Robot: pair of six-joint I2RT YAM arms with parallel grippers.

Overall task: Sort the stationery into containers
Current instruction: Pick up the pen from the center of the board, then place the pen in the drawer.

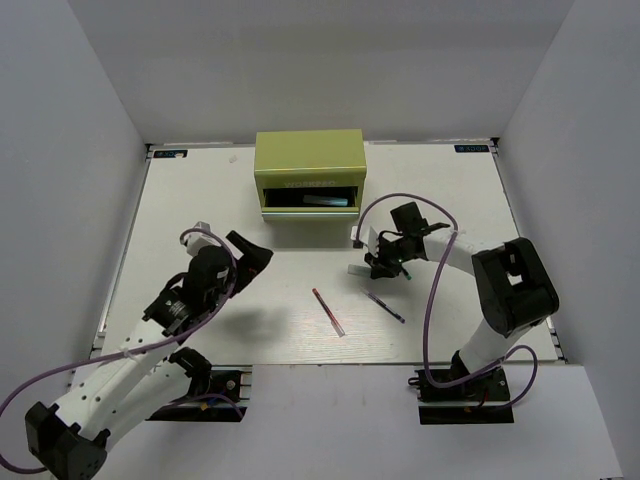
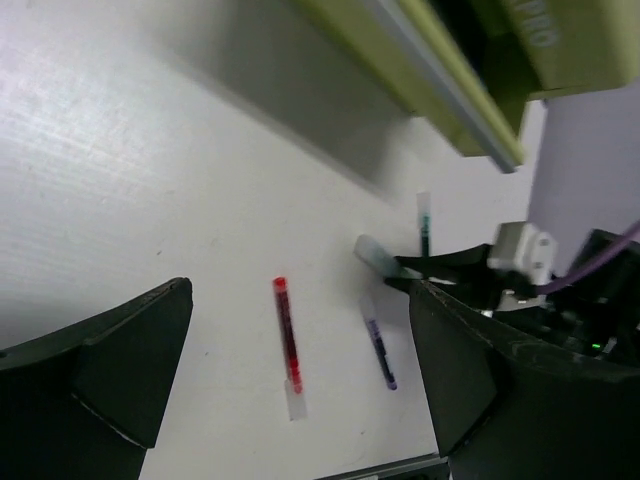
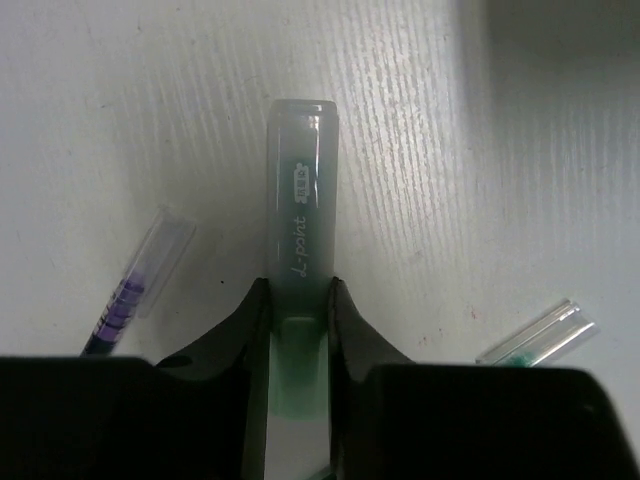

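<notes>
My right gripper is shut on a teal marker marked "d-point", held low over the table; the marker also shows in the top view. A thin purple-dark pen lies left of it and a thin green pen lies to its right. A thin red-white pen lies mid-table, with the purple-dark pen to its right. My left gripper is open and empty above the table, left of the red-white pen. The yellow-green chest stands at the back with its lower drawer open.
The open drawer holds one light-blue marker. White walls enclose the table on three sides. Purple cables loop off both arms. The right arm's base stands at the near edge.
</notes>
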